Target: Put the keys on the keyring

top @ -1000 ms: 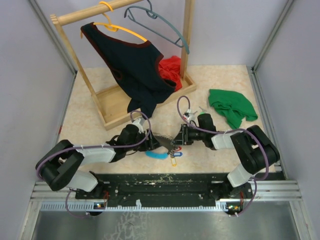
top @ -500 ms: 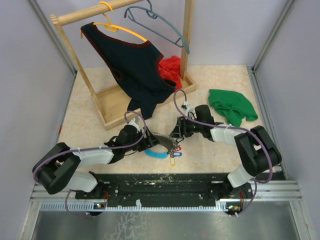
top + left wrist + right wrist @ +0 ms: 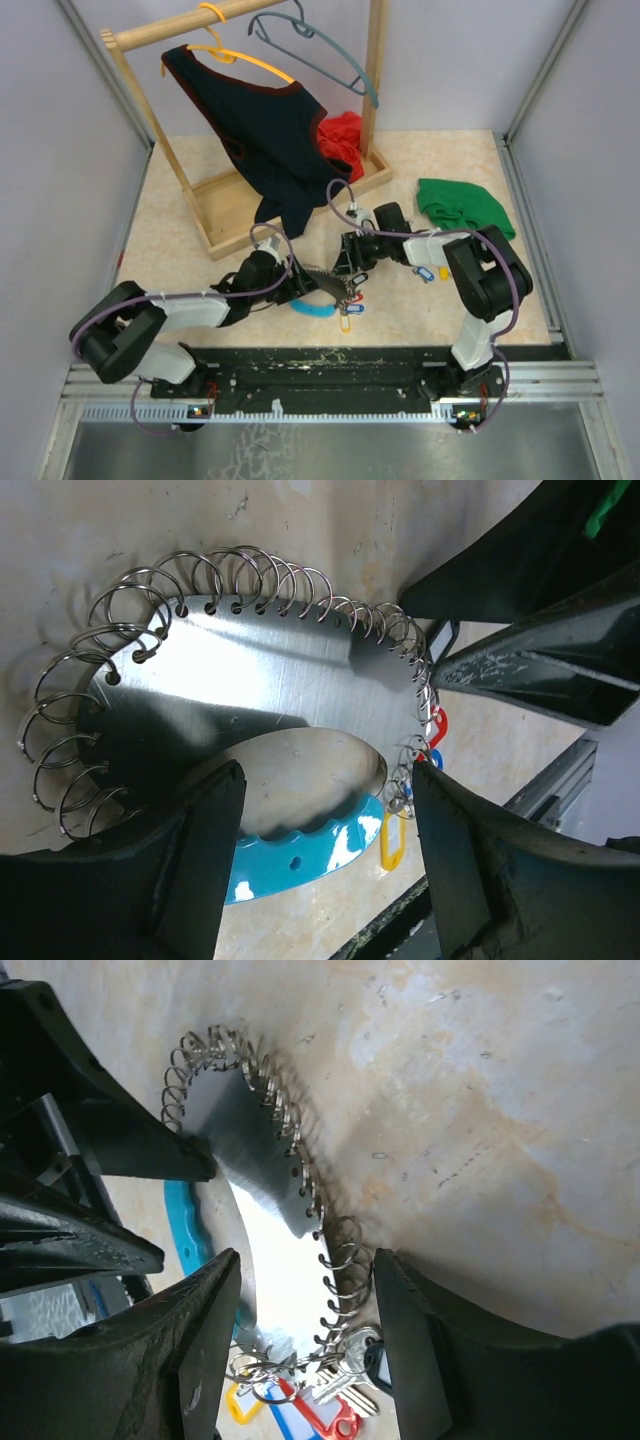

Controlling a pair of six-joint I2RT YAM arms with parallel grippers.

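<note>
The keyring (image 3: pixel 322 281) is a silver crescent plate (image 3: pixel 260 680) edged with wire rings, on a light-blue handle (image 3: pixel 300 845). It lies on the table between both arms. Keys with yellow, red and blue tags (image 3: pixel 345 1410) hang in a bunch at one tip, also visible from above as keys (image 3: pixel 347 318). My left gripper (image 3: pixel 320 850) is open and straddles the blue handle with gaps on both sides. My right gripper (image 3: pixel 310 1360) is open around the end rings and a silver key (image 3: pixel 345 1380). Two more tagged keys (image 3: pixel 430 272) lie loose under the right arm.
A wooden clothes rack (image 3: pixel 230 205) stands at the back left with a dark top (image 3: pixel 265 130) on a yellow hanger and a grey hanger (image 3: pixel 320 45). Red cloth (image 3: pixel 340 140) lies on its base. Green cloth (image 3: pixel 462 212) lies back right. A black rail (image 3: pixel 320 362) runs along the near edge.
My right gripper has opened its jaws and its arm has swung back and left, uncovering two loose keys. The left gripper and the keyring have hardly moved.
</note>
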